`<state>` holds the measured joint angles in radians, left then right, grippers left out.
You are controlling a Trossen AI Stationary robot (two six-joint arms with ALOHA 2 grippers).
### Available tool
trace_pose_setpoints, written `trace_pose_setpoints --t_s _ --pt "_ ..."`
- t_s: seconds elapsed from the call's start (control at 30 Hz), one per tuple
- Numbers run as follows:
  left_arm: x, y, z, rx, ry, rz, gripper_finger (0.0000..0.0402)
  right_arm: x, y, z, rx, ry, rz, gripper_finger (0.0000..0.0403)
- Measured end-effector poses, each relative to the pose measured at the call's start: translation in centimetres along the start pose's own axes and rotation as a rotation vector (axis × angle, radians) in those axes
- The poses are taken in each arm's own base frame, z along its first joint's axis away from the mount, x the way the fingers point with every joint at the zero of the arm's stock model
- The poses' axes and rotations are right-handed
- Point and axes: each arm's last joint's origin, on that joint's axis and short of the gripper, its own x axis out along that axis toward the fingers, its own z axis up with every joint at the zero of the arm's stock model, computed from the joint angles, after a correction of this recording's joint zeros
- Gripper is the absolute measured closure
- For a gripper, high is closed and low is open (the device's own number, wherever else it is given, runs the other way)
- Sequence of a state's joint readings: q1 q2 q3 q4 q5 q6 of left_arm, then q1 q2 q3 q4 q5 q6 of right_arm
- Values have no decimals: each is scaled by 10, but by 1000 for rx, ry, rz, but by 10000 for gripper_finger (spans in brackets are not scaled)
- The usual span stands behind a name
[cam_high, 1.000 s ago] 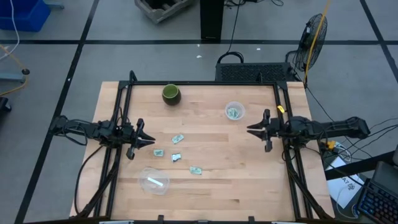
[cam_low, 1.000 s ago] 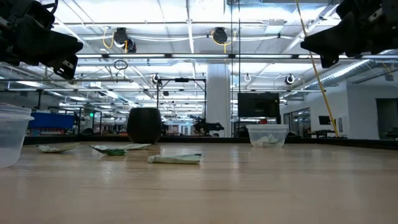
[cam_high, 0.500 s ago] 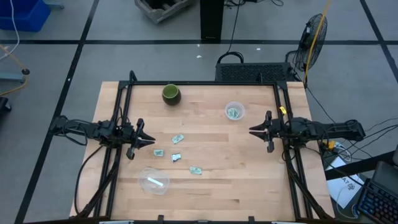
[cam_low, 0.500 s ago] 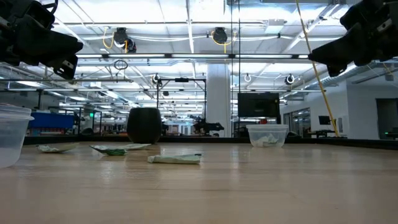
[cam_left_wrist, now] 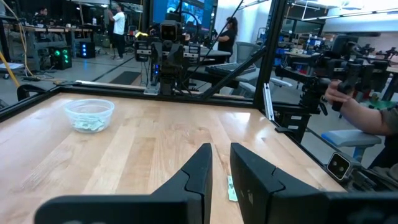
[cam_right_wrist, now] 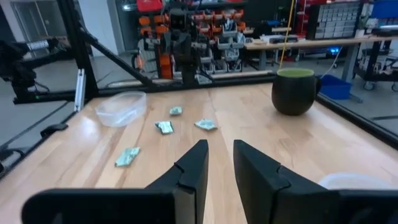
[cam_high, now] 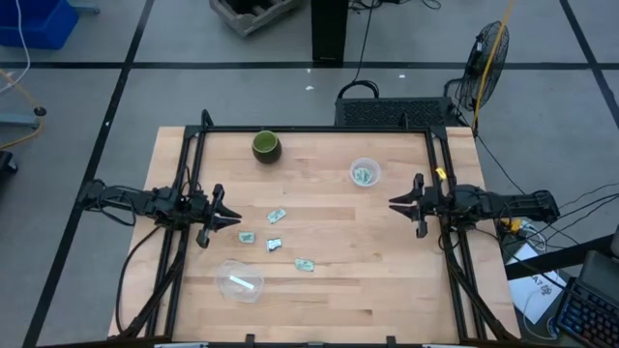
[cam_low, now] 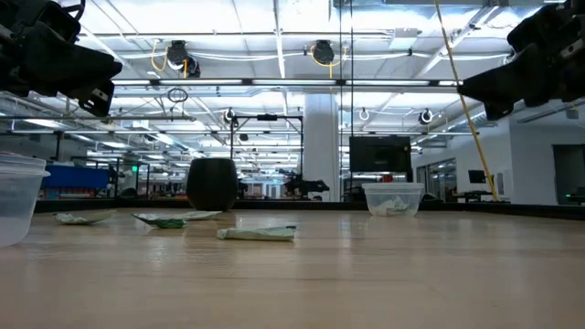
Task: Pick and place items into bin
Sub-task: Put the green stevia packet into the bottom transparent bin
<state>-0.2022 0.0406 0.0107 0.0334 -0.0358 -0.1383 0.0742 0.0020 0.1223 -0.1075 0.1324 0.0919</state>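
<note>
High view: both grippers [cam_high: 228,220] empty, nearly closed

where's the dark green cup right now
In the high view, the dark green cup stands near the table's far edge, left of the clear cup holding wrapped pieces.

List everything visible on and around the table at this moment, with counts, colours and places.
wrapped pieces: four loose, pale green-and-white, table centre; more inside the far right clear cup
dark green cup: one, far edge of the table
clear cup: one, holds pieces, far right part
clear cup near the front: one, empty, front left
table: one, light wood
left hand: dark, empty, narrow gap, left edge
right hand: dark, empty, narrow gap, right edge
</note>
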Motion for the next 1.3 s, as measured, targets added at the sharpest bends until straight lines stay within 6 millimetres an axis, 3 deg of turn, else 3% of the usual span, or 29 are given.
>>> trace_pose_setpoints --t_s 0.73,0.83,1.3 --pt "0 0 1 21 -13 8 341 2 0 -4 27 -4 3 335" --pt "0 1 10 62 -105 57 341 2 0 -5 27 -4 3 334" --pt "-15 -1 50 -93 -562 95 341 2 0 -5 27 0 3 334"
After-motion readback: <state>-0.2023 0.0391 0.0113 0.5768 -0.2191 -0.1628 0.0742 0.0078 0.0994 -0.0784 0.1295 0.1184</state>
